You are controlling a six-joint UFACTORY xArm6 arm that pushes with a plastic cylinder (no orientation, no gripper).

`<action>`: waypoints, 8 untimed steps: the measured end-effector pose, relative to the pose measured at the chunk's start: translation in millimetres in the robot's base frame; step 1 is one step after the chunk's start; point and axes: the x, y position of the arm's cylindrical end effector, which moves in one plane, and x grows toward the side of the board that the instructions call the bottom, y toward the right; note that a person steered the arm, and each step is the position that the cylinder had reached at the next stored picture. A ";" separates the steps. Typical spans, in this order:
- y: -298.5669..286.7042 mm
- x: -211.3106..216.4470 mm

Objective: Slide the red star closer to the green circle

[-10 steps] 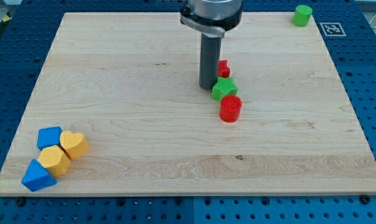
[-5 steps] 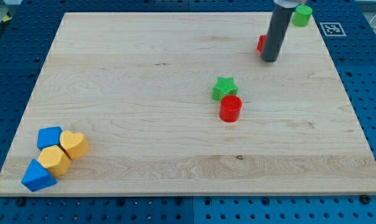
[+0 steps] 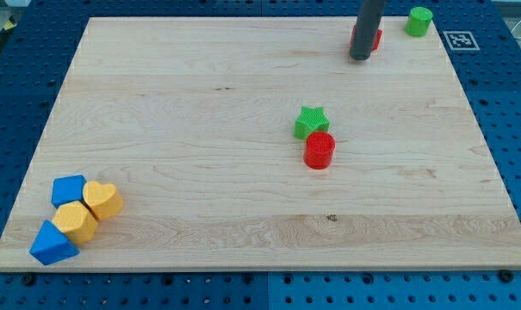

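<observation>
The red star [image 3: 374, 38] lies near the view's top right, mostly hidden behind my dark rod. My tip [image 3: 360, 58] rests on the board right at the star's lower left side. The green circle [image 3: 419, 21] stands in the board's top right corner, a short way to the right of and slightly above the star.
A green star [image 3: 311, 122] and a red cylinder [image 3: 319, 150] sit together right of the board's middle. At the bottom left are a blue block [image 3: 68, 189], a yellow heart [image 3: 102, 199], a yellow hexagon [image 3: 75, 221] and a blue triangle [image 3: 52, 244].
My tip moved from beside the green star up and to the right, pushing the red star toward the top right corner. The other blocks stayed put.
</observation>
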 end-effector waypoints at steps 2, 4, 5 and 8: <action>-3.2 -35.5; 6.4 -71.9; 9.4 -76.6; 37.1 -73.9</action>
